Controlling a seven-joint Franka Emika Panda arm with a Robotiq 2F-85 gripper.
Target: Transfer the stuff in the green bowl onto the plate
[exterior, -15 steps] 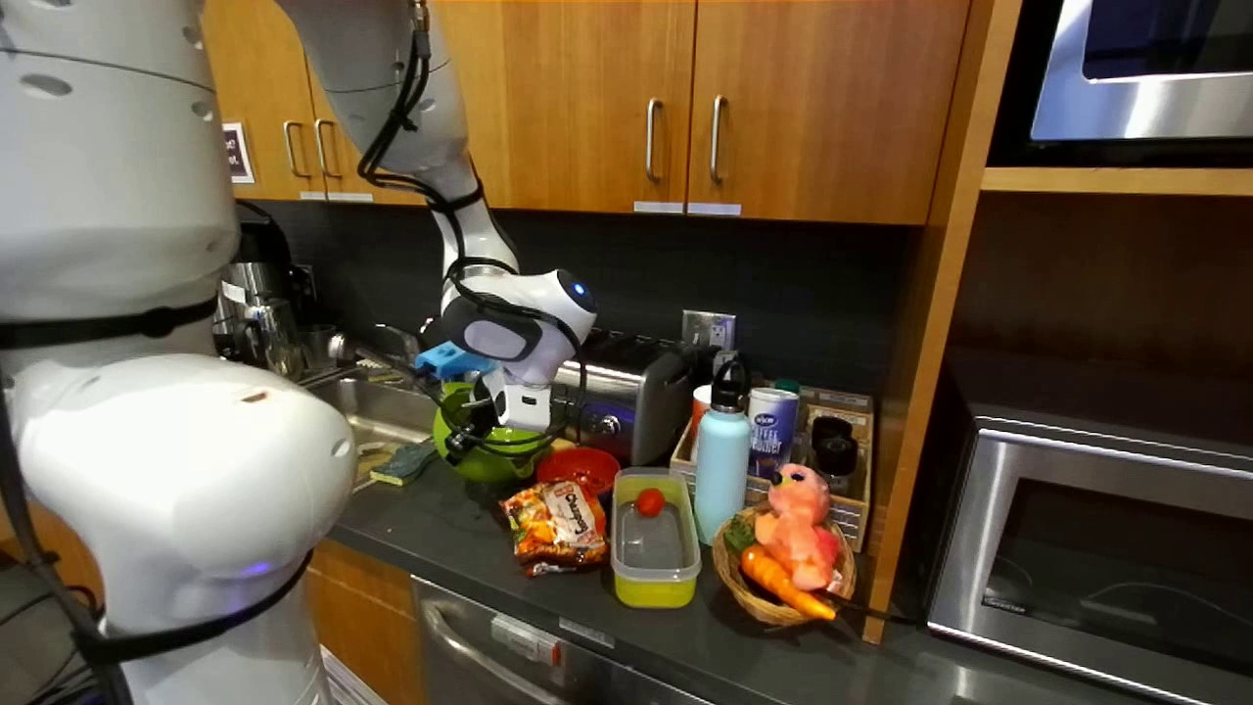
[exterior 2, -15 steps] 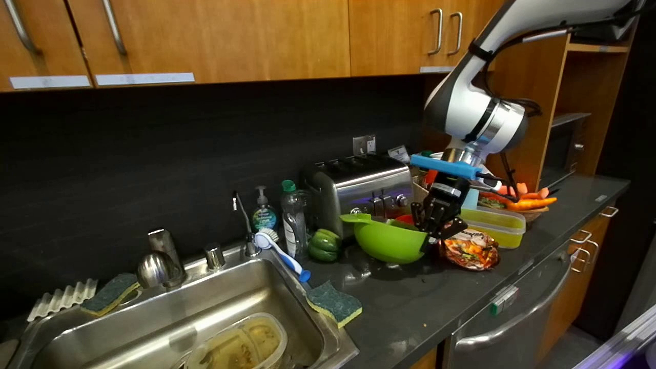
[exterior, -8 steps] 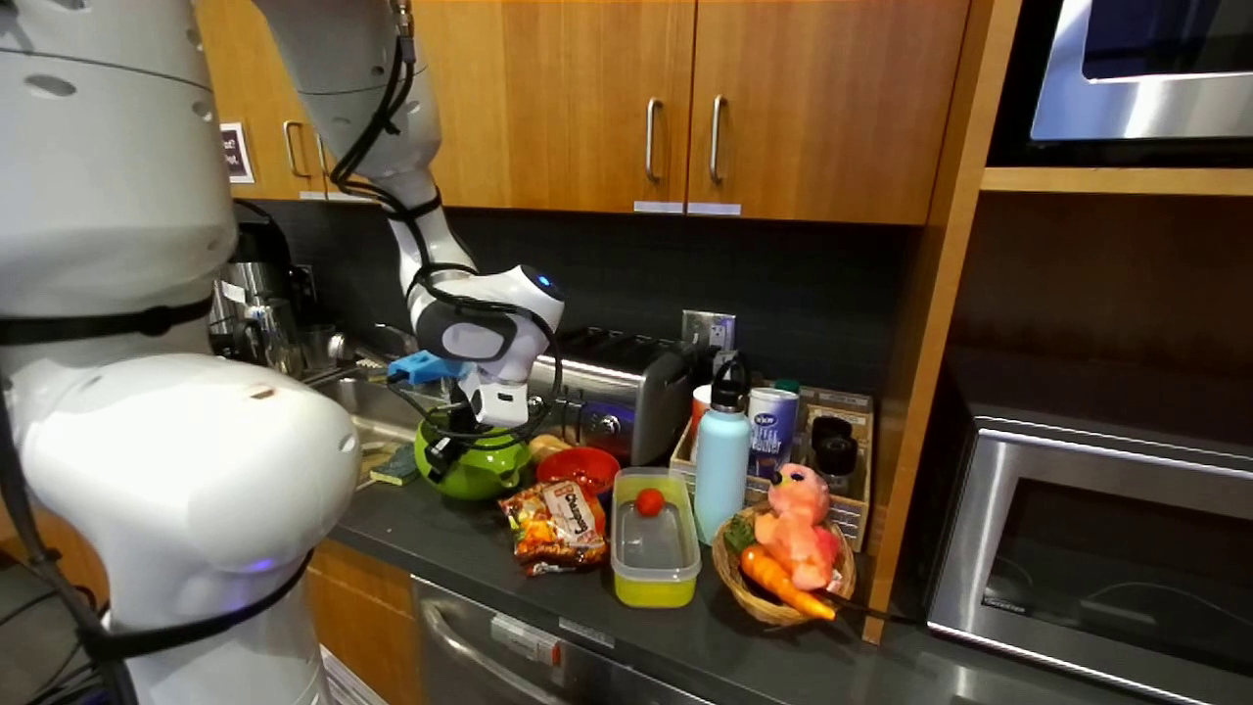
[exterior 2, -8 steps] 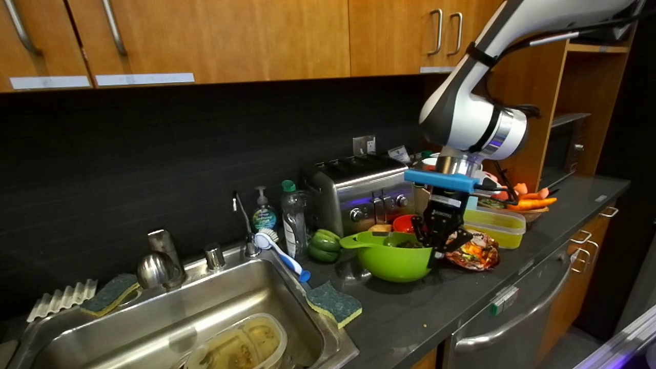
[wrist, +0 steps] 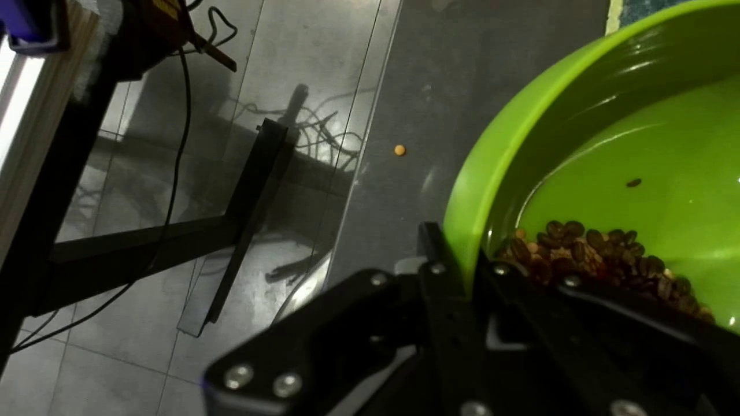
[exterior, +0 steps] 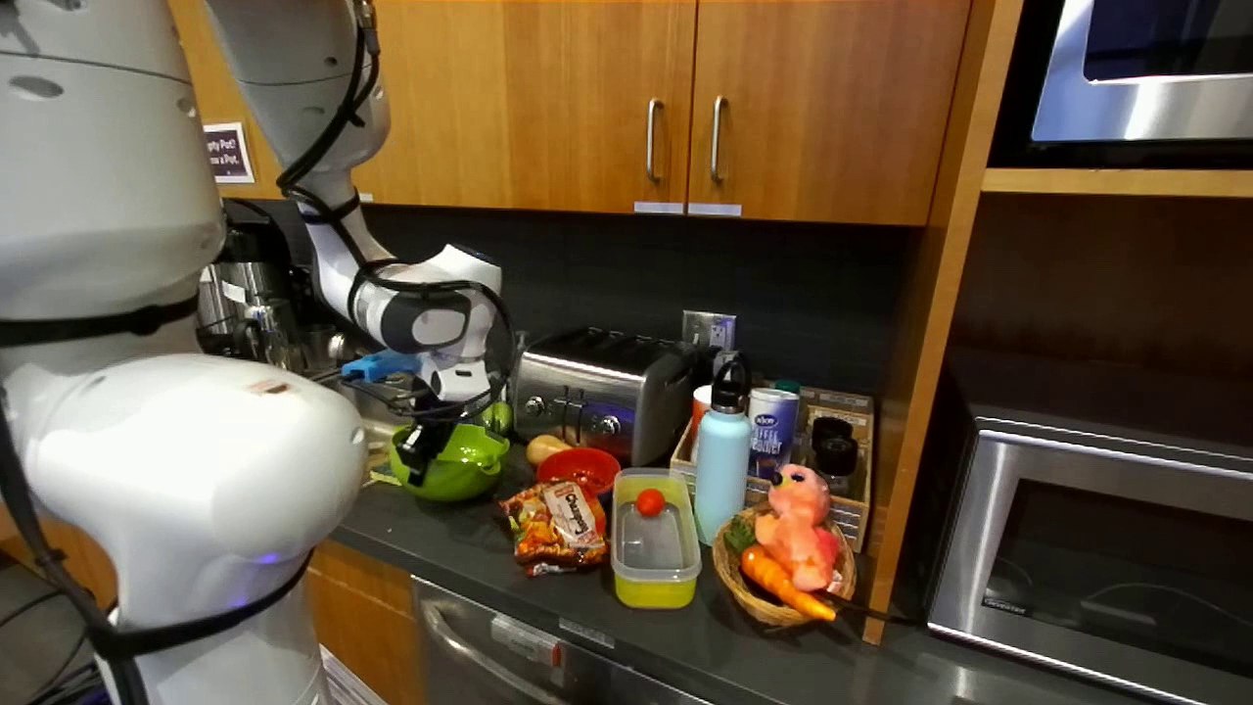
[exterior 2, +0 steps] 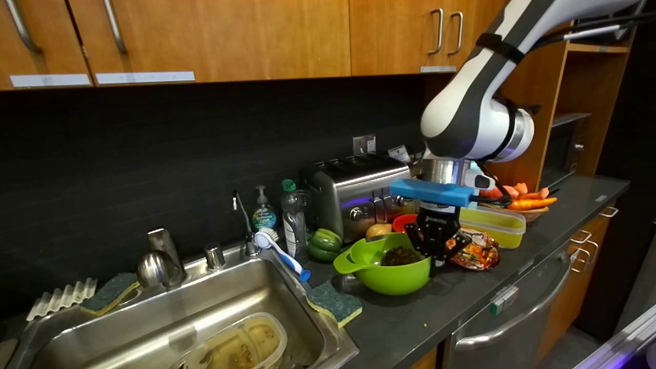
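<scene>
Gripper had fingers clamped on the rim of the green bowl, roughly upright in front of the toaster, beans inside, so likely carrying; next needed setting down on the counter, then letting go.

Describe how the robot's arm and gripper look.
The arm is white with dark grey panels, black straps and black cables along it. A bright blue block is fixed above the black gripper, which bears small white lettering; its fingers are black, with silver screws.
</scene>
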